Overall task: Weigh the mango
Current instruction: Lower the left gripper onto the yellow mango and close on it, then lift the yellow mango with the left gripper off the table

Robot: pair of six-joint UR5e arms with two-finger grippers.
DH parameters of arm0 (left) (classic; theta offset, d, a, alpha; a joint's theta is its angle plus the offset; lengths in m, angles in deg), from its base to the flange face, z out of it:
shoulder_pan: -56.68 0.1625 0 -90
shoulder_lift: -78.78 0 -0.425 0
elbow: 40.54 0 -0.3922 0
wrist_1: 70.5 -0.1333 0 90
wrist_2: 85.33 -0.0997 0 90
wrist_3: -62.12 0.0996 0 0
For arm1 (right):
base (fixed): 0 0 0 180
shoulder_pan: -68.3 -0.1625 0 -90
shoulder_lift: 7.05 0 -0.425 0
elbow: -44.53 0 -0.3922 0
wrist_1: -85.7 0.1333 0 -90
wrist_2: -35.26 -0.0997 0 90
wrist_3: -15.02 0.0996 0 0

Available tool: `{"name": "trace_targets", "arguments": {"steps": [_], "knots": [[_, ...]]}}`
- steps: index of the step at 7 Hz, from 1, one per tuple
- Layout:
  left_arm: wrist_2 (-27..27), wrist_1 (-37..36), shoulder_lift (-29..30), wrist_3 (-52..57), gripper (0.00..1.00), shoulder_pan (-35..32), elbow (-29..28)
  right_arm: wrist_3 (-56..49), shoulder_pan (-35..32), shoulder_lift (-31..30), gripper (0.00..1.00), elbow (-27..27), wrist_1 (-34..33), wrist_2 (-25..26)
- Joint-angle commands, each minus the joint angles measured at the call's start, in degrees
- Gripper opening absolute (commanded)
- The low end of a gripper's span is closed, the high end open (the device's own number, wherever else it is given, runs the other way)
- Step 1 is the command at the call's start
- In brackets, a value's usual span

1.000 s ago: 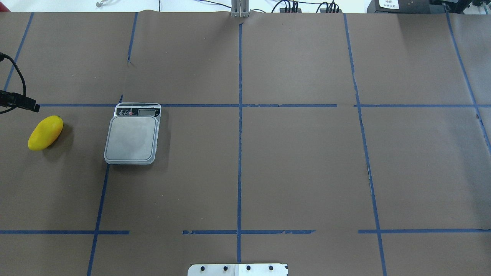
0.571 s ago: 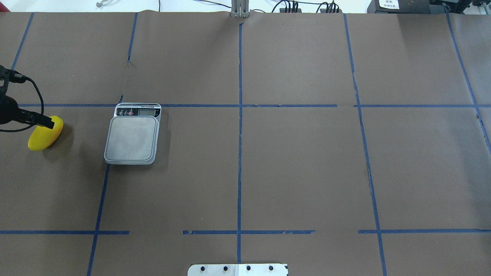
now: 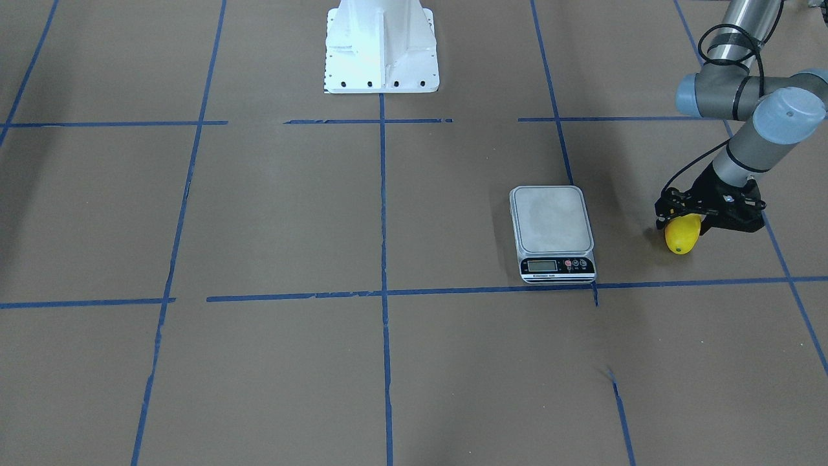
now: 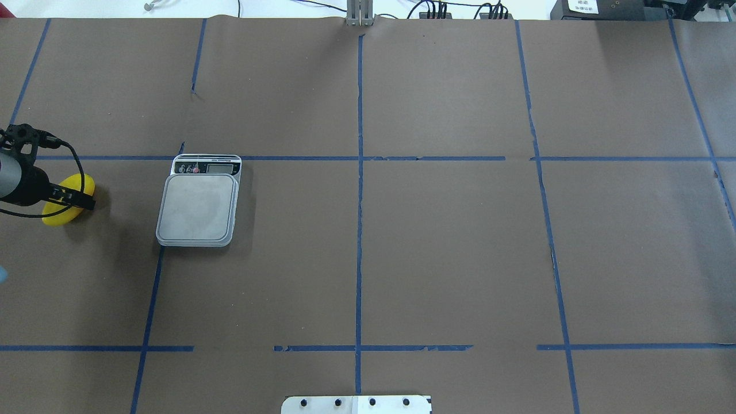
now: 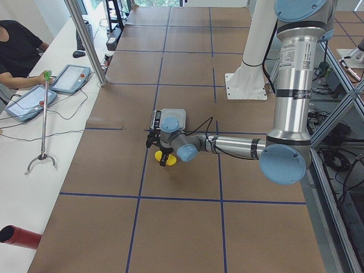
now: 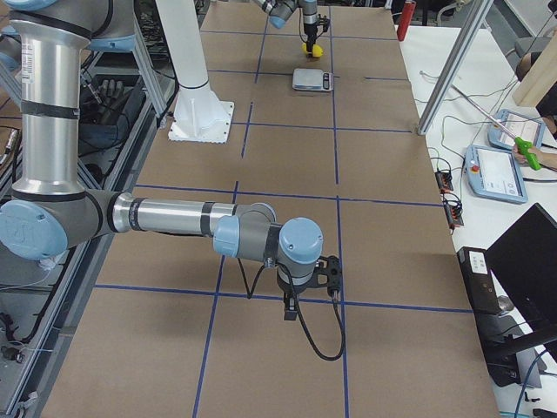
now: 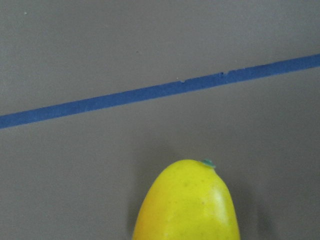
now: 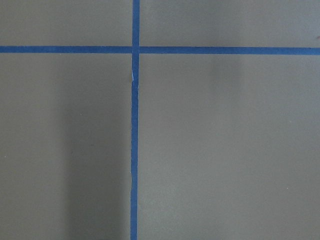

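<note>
Left claw (image 4: pixel 72 198) hangs just over the yellow mango (image 4: pixel 57 217), close to the left edge of the table (image 4: pixel 460 241); I cannot tell if it is squeezing or loose. A strip of brown table shows between mango and scale (image 4: pixel 198 207). Right of the scale, the table stretches wide, crossed by blue tape lines (image 4: pixel 359 230).

No legible txt in any view. Scale (image 3: pixel 552 220): LCD (image 3: pixel 542 265) is grey, digits can't be made out. There's a thin line of print below the btns, too small to read. Left arm (image 5: pixel 291 108): white sticker (image 5: pixel 293 54) on the upright tube w/ dark print in the left-side view, illeg. at this res. White label (image 4: pixel 582 6) on a black box past the table's far edge in the overhead view has dark print, blurred, unreadable.
</note>
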Motion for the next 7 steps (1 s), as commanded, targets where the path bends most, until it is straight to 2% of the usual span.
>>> {"name": "trace_targets", "arguments": {"steps": [1, 2, 3, 5, 6, 7], "knots": [[0.7, -0.7, -0.3, 0.6, 0.0, -0.5, 3.0, 0.0, 0.0, 0.0, 1.0, 0.0, 0.0, 0.0], [3.4, -2.7, -3.6, 0.9, 0.0, -0.8, 8.9, 0.0, 0.0, 0.0, 1.0, -0.1, 0.0, 0.0], [5.8, -8.7, -5.6, 4.8, 0.0, -2.6, 15.9, 0.0, 0.0, 0.0, 1.0, 0.0, 0.0, 0.0], [5.8, -30.7, -4.4, 16.7, 0.0, -12.9, 27.8, 0.0, 0.0, 0.0, 1.0, -0.1, 0.0, 0.0], [5.8, -37.5, -2.5, 17.9, 0.0, -14.9, 31.5, 0.0, 0.0, 0.0, 1.0, 0.0, 0.0, 0.0], [5.9, -40.9, -2.0, 17.5, 0.0, -15.4, 34.5, 0.0, 0.0, 0.0, 1.0, -0.1, 0.0, 0.0]]}}
